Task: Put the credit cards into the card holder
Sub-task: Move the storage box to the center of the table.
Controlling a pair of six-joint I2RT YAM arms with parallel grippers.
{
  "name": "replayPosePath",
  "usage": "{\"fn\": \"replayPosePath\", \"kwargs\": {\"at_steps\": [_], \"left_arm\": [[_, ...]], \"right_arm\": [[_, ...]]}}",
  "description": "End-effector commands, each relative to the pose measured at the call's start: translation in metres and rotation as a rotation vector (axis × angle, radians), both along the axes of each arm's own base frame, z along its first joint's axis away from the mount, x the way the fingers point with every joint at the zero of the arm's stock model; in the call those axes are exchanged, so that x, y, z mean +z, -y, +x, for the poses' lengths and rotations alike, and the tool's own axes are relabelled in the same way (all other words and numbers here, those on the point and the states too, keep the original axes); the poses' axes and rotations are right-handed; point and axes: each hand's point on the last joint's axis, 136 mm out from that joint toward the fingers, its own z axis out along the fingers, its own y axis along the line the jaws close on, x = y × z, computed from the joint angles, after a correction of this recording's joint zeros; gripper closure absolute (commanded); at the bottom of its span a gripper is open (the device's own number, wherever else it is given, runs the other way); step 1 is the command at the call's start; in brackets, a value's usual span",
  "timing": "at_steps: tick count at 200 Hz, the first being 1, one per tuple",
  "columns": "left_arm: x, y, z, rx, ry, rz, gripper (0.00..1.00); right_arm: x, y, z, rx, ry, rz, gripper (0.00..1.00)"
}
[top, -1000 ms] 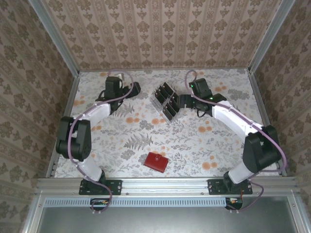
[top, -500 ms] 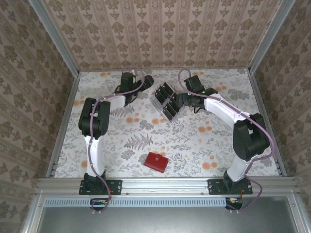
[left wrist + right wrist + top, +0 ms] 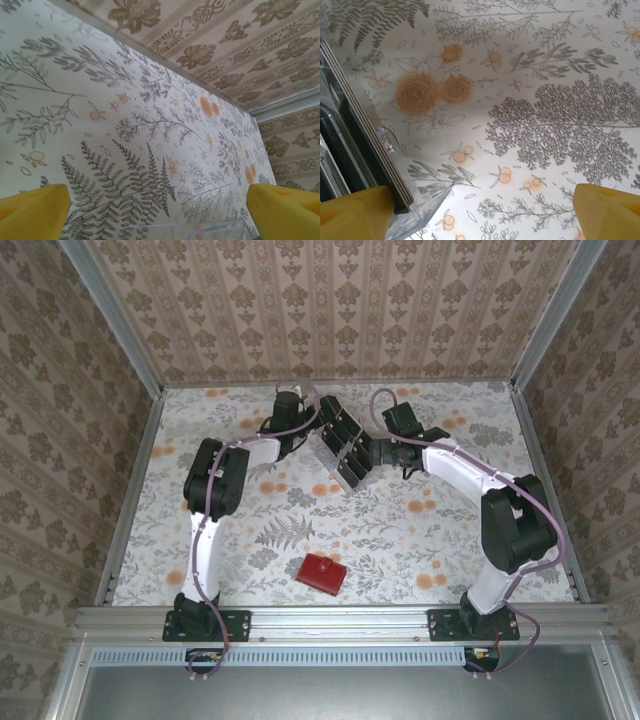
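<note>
Wide open and empty, the left gripper (image 3: 160, 215) and right gripper (image 3: 480, 212) flank the clear rack (image 3: 417, 207), its glossy dark credit cards (image 3: 370, 150) cropped at nine o'clock.

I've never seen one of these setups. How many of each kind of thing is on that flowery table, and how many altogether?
Robot arms: 2 (left, right)
Red wallet: 1
Clear rack: 1
Dark cards standing in the rack: at least 2, too tightly packed to count exactly
Total: at least 6

Left arm (image 3: 250, 449) farther right, now beside the clear rack (image 3: 340, 445).
</note>
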Motion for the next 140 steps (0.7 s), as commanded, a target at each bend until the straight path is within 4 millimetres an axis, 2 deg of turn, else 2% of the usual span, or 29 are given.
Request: {"fn": "replayPosePath", "kwargs": {"at_steps": [1, 87, 110, 114, 140], "left_arm": [[0.008, 0.021, -0.008, -0.031, 0.022, -0.034, 0.00], [0.010, 0.076, -0.046, -0.121, 0.026, -0.051, 0.00], [0.013, 0.092, -0.055, -0.147, 0.032, -0.060, 0.00], [0.013, 0.095, -0.057, -0.153, 0.032, -0.061, 0.00], [0.014, 0.106, -0.064, -0.171, 0.039, -0.059, 0.00]], "right_arm": [[0.001, 0.023, -0.015, -0.059, -0.010, -0.046, 0.07], [0.016, 0.038, -0.053, -0.107, 0.030, 0.006, 0.07], [0.026, 0.037, -0.062, -0.103, 0.050, 0.038, 0.06], [0.037, 0.038, -0.065, -0.105, 0.079, 0.053, 0.06], [0.060, 0.041, -0.076, -0.114, 0.141, 0.099, 0.06]]}}
